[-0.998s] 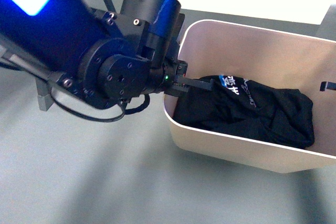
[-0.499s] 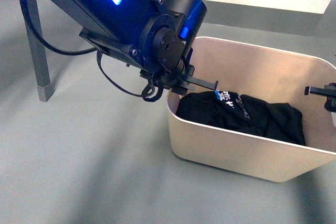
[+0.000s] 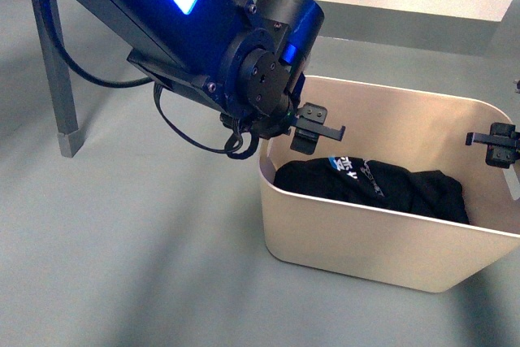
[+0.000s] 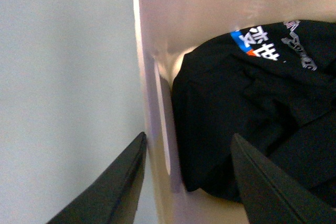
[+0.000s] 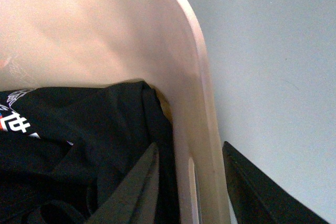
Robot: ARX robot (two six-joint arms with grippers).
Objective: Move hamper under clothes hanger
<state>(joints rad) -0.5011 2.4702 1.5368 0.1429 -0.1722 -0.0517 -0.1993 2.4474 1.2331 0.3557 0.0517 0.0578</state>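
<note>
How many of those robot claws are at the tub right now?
2. The left gripper straddles the hamper's short wall on the left of the front view; the right gripper straddles the opposite wall. Both look open.

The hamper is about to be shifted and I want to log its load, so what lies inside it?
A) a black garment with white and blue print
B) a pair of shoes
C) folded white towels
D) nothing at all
A: a crumpled black garment with white and blue print lies at the bottom of the hamper, as the front view and both wrist views show.
</note>
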